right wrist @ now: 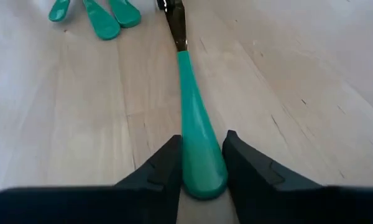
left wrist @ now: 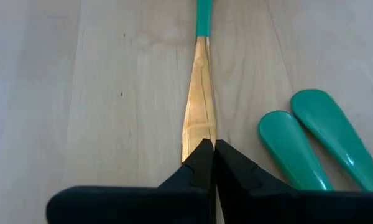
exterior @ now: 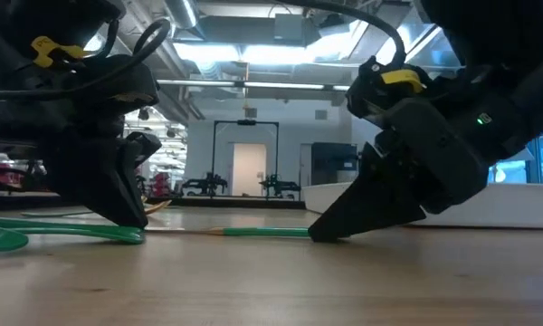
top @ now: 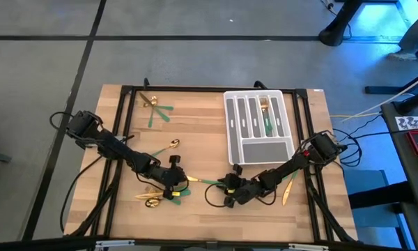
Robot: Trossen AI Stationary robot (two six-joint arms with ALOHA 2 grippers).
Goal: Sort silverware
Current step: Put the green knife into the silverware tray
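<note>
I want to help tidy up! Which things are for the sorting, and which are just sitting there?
For the sorting:
knife, held at the blade tip by the left gripper, with the right gripper open around the handle
other silverware
slotted tray

Just there:
cables
table frame

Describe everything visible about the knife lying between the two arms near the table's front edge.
The knife has a flat, shiny gold blade tapering to a point and a slim, glossy green handle that widens to a rounded end. It lies flat on the wooden table, stretched between both arms. The left tool is shut on the blade tip; the right tool straddles the handle end, fingers on both sides. Other green handles lie beside the blade, apart.
</note>
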